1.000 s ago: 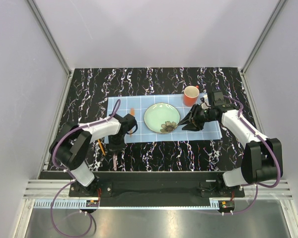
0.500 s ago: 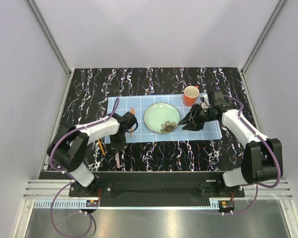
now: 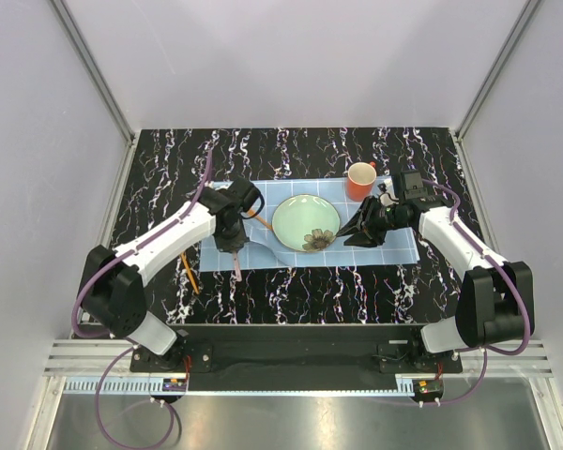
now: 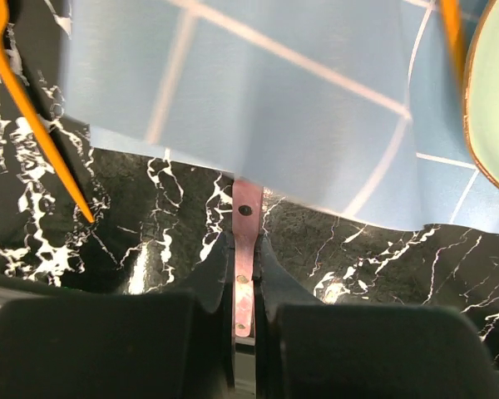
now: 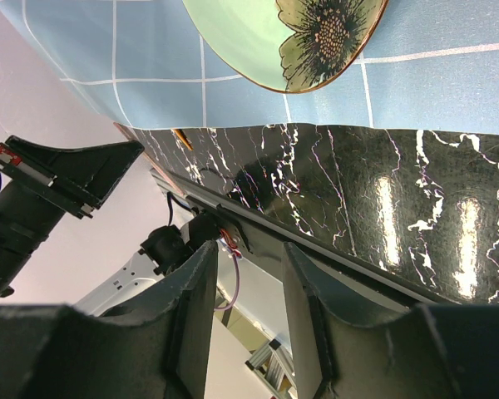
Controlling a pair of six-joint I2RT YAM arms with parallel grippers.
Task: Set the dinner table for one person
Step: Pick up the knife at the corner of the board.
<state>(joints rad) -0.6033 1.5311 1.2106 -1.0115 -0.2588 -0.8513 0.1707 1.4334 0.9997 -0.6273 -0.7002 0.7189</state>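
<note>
The glossy black marble-veined dinner table point(image 3: 169, 169) carries a light blue gridded placemat point(image 3: 375, 246) with a green flowered plate point(image 3: 306, 222) on it. My left gripper point(image 3: 232, 249) hovers at the mat's near-left edge, shut on the handle of a pink utensil point(image 4: 244, 258). The utensil's far end is hidden under the raised mat edge point(image 4: 258, 108). My right gripper point(image 3: 349, 233) is open and empty, well above the mat just right of the plate. Its wrist view shows the plate point(image 5: 299, 33) and the table's near edge point(image 5: 358, 199).
An orange cup point(image 3: 360, 180) stands at the mat's far right corner. One orange utensil point(image 3: 260, 217) lies on the mat left of the plate. Another orange utensil point(image 3: 191, 275) lies on the table left of the mat, also in the left wrist view point(image 4: 33, 116).
My left gripper has carried the pink utensil from the table's near left toward the plate, up to the mat's near-left edge, which now looks lifted. The right arm has not moved.
</note>
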